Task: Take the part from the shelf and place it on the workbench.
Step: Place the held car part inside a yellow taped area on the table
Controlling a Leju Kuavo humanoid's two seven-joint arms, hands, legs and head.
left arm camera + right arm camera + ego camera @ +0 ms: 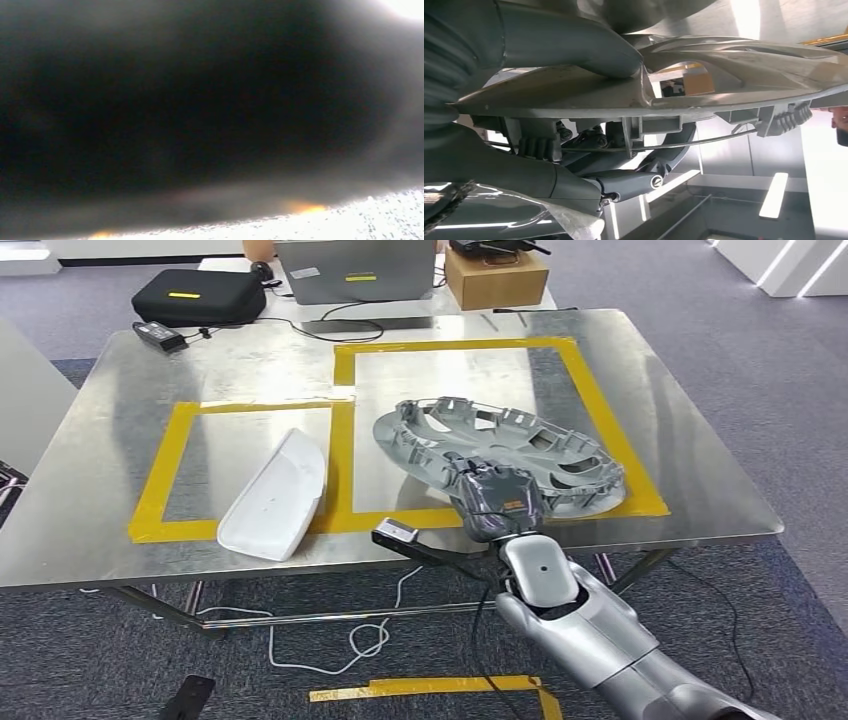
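Observation:
A grey wheel cover (500, 440) is held face down above the metal workbench (640, 380), over the right yellow-taped rectangle. My right hand (497, 502) grips its near rim at the front tape line. The right wrist view shows the thick thumb (574, 45) pressed on one face of the wheel cover's rim (724, 95) and the dark fingers (624, 180) curled under the other. A white curved part (275, 497) lies in the left taped rectangle. The left wrist view is a dark blur.
At the bench's far edge sit a black case (198, 296), a grey laptop (355, 270), a cardboard box (496, 278) and a power adapter (158, 335). A white cable (350, 635) and yellow tape (430, 687) lie on the carpet below the near edge.

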